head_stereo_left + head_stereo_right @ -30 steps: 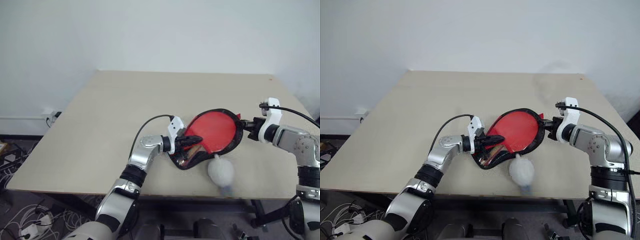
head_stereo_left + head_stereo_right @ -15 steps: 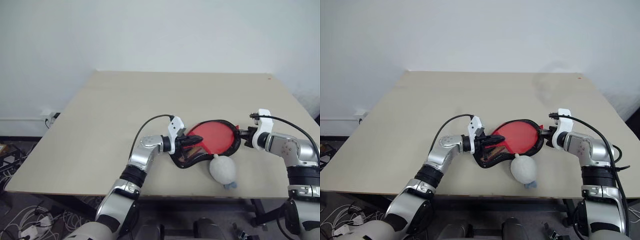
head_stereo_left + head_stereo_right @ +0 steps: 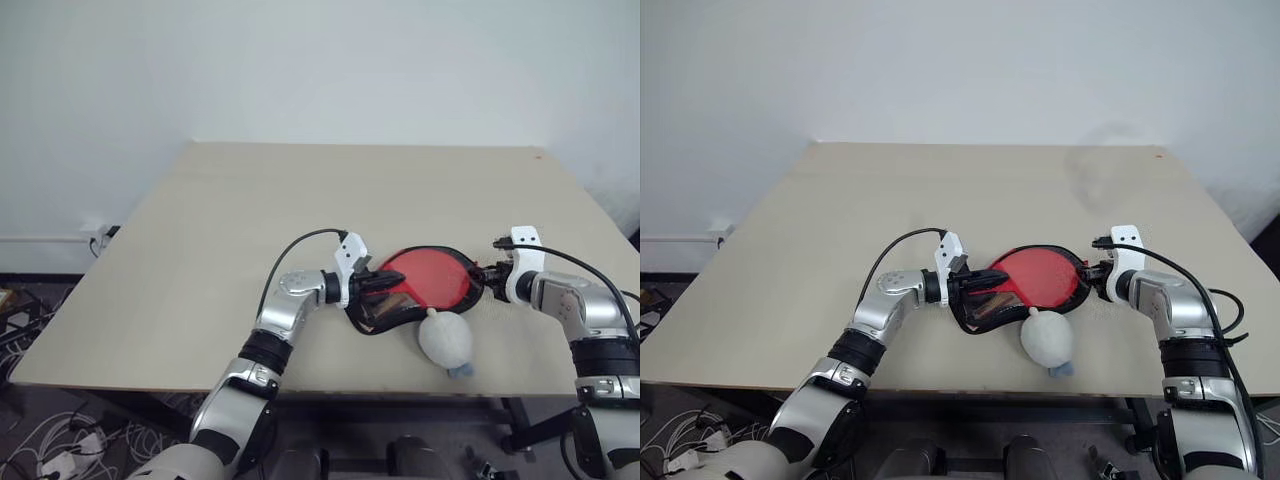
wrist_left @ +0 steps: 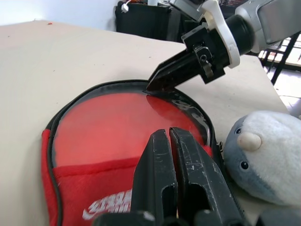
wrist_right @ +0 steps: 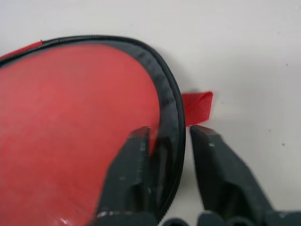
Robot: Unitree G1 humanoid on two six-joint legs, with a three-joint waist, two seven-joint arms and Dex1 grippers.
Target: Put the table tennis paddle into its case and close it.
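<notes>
Now that the case [image 3: 432, 283] lies flat on the surface [image 3: 230, 210], the lift is over: 1 s back it hung tilted up from the R arm, round end raised.

Head views:
- L end effector [image 3: 385, 283] stays closed on nothing, above the case's narrow end, same spot as before.
- R end effector [image 3: 488, 278] has dropped w/ the case and sits at the round end's rim.
- Plush toy [image 3: 445, 343] lies just beside the case on the near side, btwn it and the front edge, so there's little room that way.
- Far half and L side of the surface are bare, plenty of space for sliding. The R edge is near the R arm.

L wrist view: closed black fingers over the red panel and logo. R tips touch the far rim by the clear window.

R wrist view: the jaws have parted and straddle the black piping w/o pinching, one finger [image 5: 136, 155] on the red window, the other outside on the surface. Red tab [image 5: 197, 107] sticks out just past them.

Paddle: can't tell it apart from the red panel. Prob. inside, under the window.

Meaning, as I read it: insertion looks done and R has let go, prob. to go for the zip. Closing is still to do. Zip puller is not made out.
</notes>
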